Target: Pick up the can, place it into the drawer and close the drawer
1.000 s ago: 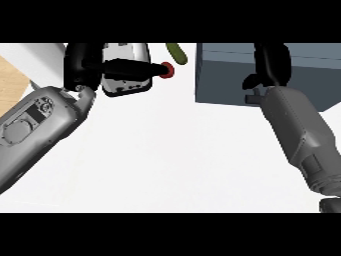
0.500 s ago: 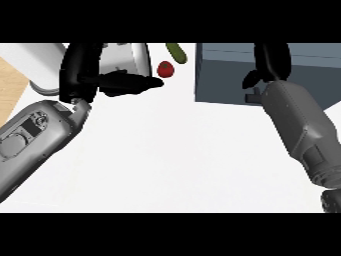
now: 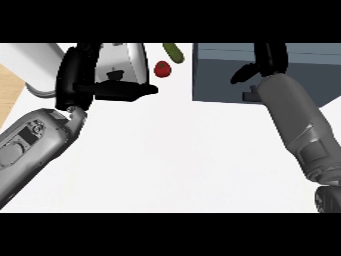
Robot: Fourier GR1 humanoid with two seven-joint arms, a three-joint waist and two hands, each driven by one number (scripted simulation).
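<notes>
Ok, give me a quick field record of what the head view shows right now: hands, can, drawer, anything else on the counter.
left hand: fingers stretched out, holding nothing visible
can: cannot make it out
right hand: over the drawer, fingers curled, holding nothing visible
drawer: grey-blue box at upper right; open or closed, cannot tell
red item: between left hand and drawer
green item: just behind the red item
</notes>
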